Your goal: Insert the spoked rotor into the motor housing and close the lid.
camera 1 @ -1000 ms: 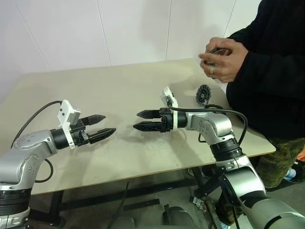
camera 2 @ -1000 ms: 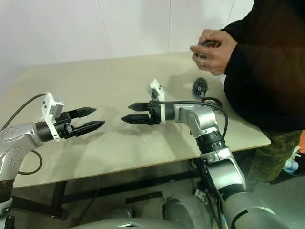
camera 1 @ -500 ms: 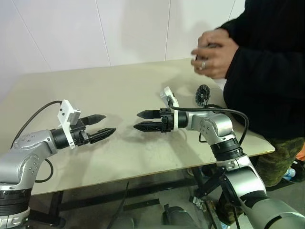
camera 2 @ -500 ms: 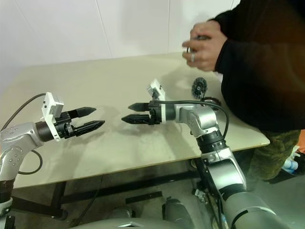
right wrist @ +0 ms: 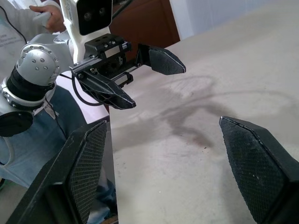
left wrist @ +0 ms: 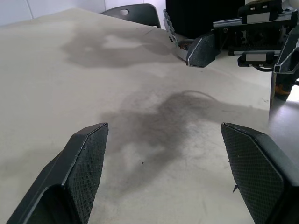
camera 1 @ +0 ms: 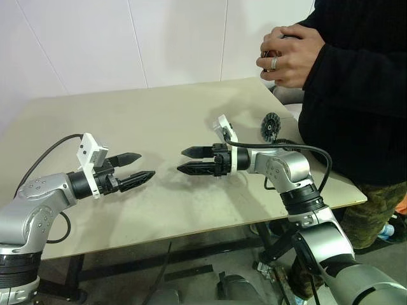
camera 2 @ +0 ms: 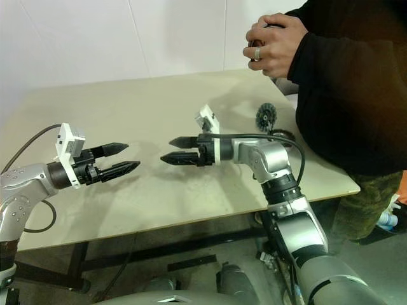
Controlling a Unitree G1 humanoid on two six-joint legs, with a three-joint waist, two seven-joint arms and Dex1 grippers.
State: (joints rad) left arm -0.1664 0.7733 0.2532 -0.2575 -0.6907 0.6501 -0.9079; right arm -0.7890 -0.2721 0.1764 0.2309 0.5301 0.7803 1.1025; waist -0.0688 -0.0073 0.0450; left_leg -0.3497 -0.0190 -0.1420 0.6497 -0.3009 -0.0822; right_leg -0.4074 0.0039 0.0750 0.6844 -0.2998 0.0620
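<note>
My left gripper (camera 1: 147, 164) hovers open over the table's left half. My right gripper (camera 1: 180, 160) faces it a short gap away, also open and holding nothing. Far right on the table the lid (camera 1: 271, 126), a small round disc with a dark ribbed rim, radial pattern and pale centre, stands on edge. Beside it a dark round part (camera 1: 287, 142) lies flat, half hidden behind my right forearm; it looks like the motor housing. The spoked rotor is hidden. A person's hands (camera 1: 284, 54) clasp a small dark thing above the table's far right corner; I cannot tell what it is.
The person in a black top (camera 1: 356, 95) stands close against the table's right edge. The beige table (camera 1: 159, 121) runs back to a white wall. A dark chair back (left wrist: 133, 11) shows beyond the table in the left wrist view.
The person's hands have risen and shifted a little, still clasped on the dark thing. Both my arms and grippers have stayed where they were.
</note>
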